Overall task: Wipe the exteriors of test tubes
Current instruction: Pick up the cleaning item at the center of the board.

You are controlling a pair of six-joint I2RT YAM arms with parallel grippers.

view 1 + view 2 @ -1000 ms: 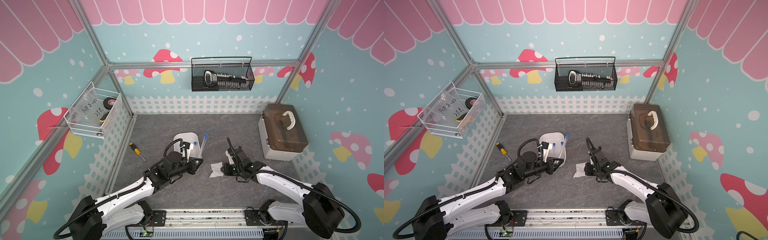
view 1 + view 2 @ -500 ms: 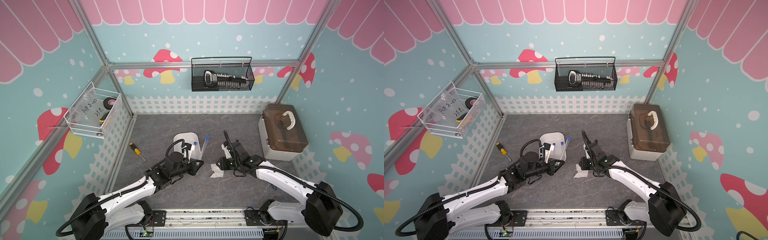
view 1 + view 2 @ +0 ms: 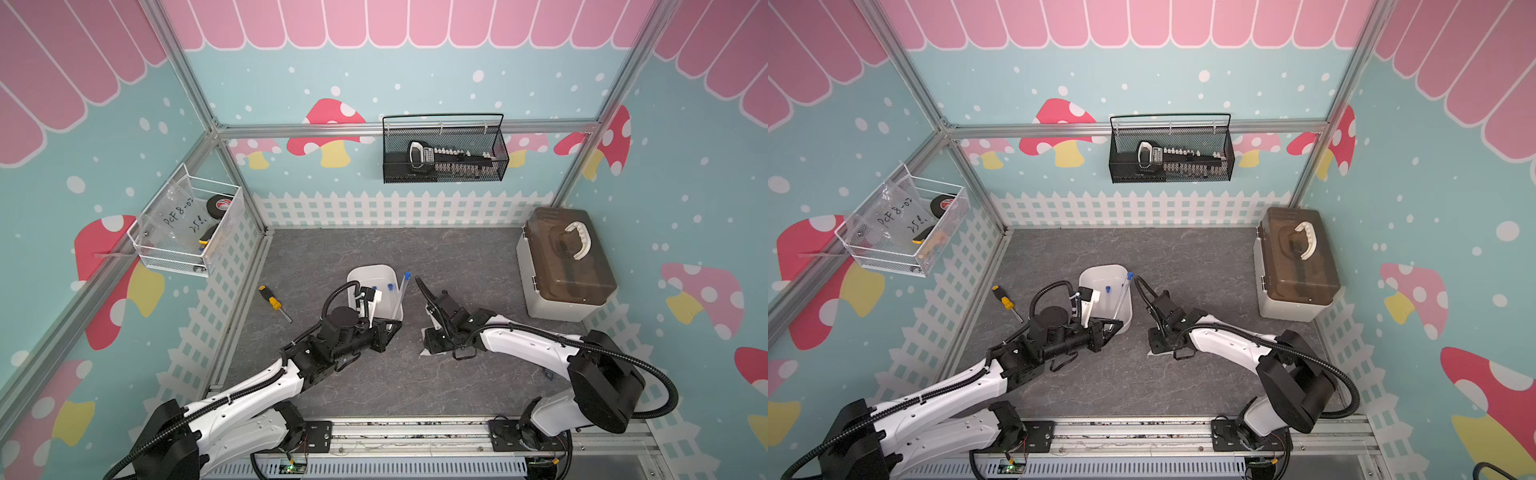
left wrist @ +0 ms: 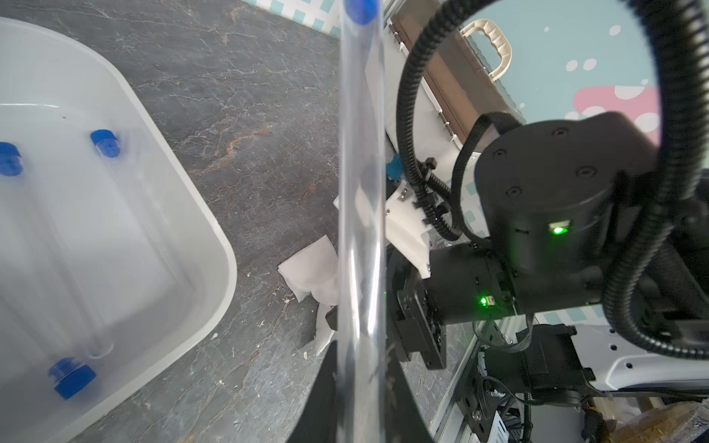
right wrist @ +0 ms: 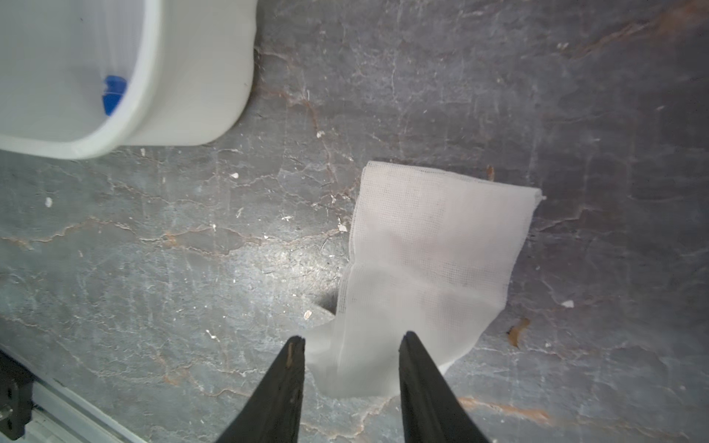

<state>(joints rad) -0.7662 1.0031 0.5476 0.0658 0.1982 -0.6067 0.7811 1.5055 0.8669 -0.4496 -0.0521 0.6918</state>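
My left gripper [image 3: 390, 327] is shut on a clear test tube [image 3: 401, 297] with a blue cap, which slants up over the right rim of the white tray [image 3: 368, 271]. In the left wrist view this tube [image 4: 360, 191] runs straight out from the shut left gripper [image 4: 360, 347]. Other test tubes [image 4: 103, 144] with blue caps lie inside the tray [image 4: 215, 245]. My right gripper [image 5: 352, 339] stands open just above a white gauze cloth [image 5: 433, 245] on the floor, and the cloth's near end lies between its fingers. In a top view the right gripper [image 3: 431, 346] covers most of the cloth [image 3: 424, 353].
A yellow-and-black screwdriver [image 3: 272, 300] lies left of the tray. A brown-lidded box [image 3: 565, 270] stands at the right wall. A black wire basket [image 3: 444, 153] hangs on the back wall and a white wire basket [image 3: 187, 226] on the left wall.
My right gripper has moved left over the cloth and its jaws have widened. The left gripper has kept hold of the tube and barely shifted.
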